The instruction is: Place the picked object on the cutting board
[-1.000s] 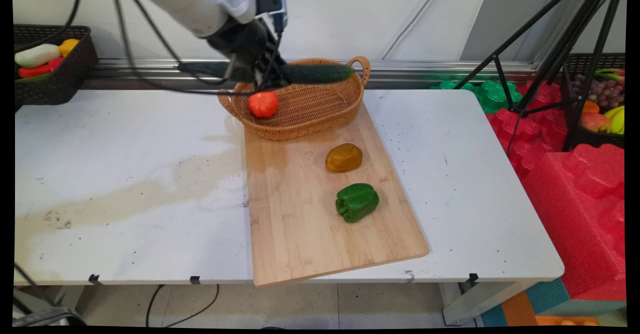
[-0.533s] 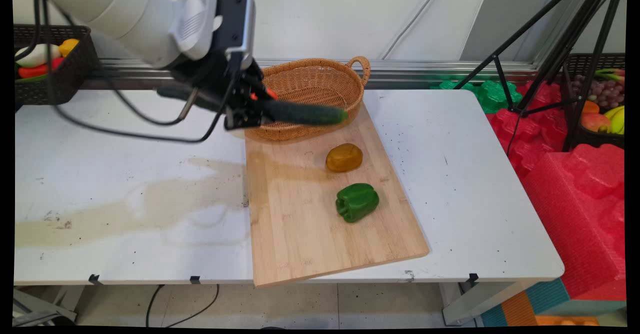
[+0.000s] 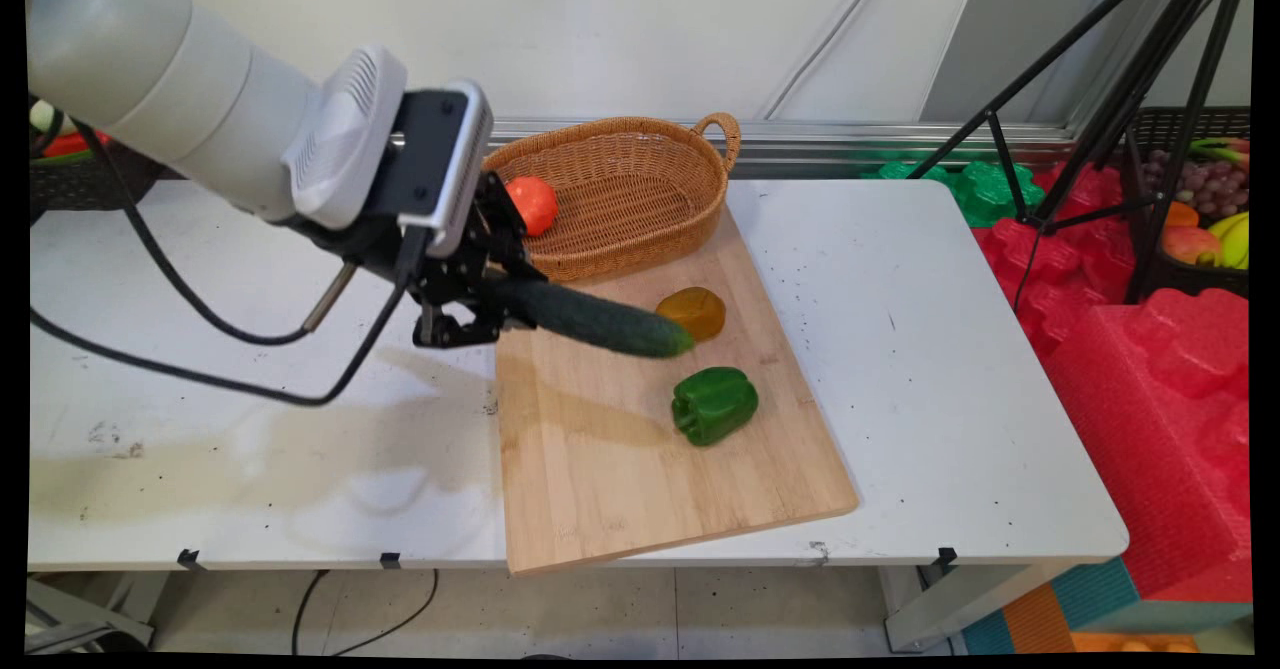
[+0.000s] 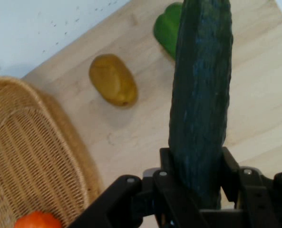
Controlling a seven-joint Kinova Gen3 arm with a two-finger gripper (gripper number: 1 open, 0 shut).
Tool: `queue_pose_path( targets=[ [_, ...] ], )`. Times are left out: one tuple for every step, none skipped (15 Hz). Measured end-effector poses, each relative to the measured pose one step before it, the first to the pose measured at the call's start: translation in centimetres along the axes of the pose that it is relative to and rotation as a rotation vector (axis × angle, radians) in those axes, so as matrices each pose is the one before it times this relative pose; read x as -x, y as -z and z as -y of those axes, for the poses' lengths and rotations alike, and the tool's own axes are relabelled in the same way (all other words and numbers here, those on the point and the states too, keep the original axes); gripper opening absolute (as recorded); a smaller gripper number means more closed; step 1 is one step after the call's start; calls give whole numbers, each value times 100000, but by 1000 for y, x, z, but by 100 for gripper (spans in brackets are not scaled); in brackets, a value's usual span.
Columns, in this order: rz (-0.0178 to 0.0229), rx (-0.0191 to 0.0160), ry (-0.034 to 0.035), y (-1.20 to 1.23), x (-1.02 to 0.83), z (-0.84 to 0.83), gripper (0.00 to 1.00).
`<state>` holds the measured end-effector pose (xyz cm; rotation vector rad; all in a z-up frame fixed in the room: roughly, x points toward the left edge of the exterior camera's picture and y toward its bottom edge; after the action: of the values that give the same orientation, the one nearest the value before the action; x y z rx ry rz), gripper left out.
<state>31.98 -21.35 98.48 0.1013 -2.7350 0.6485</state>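
My gripper (image 3: pixel 500 301) is shut on a long dark green cucumber (image 3: pixel 600 319), held in the air above the left part of the wooden cutting board (image 3: pixel 620 469). The cucumber's free end points toward a brown potato (image 3: pixel 692 311) and a green bell pepper (image 3: pixel 714 404) that lie on the board. In the hand view the cucumber (image 4: pixel 201 95) rises from between the fingers (image 4: pixel 230 171), with the potato (image 4: pixel 113 79) to its left and the pepper (image 4: pixel 168 28) behind it. A wicker basket (image 3: pixel 640 199) at the board's far end holds a red tomato (image 3: pixel 531 204).
A dark basket of vegetables (image 3: pixel 70 164) stands at the table's far left, mostly behind the arm. Black cables (image 3: pixel 200 319) hang from the arm over the left of the table. A tripod (image 3: pixel 1110 109), red foam (image 3: pixel 1150 369) and a fruit basket (image 3: pixel 1205 199) stand to the right, off the table.
The arm has carried the cucumber from above the basket toward the near side, out over the cutting board. The tomato, potato and pepper have not moved.
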Motion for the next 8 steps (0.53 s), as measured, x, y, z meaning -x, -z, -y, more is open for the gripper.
queue_pose_path(
  targets=[
    [-70,516,-1271,-180,-138,-251,0],
    [-63,594,-1637,-283,-200,-261,0],
    [71,745,-1555,-351,-202,-230,0],
    [129,836,-1752,-475,-229,-235,0],
    [119,702,-1094,-382,-156,-124,0],
    [118,914,-1523,-637,-237,-114,0],
    [235,1149,-1534,-825,-238,-74,0],
    [342,1229,-1450,-1046,-227,41,0]
  ],
)
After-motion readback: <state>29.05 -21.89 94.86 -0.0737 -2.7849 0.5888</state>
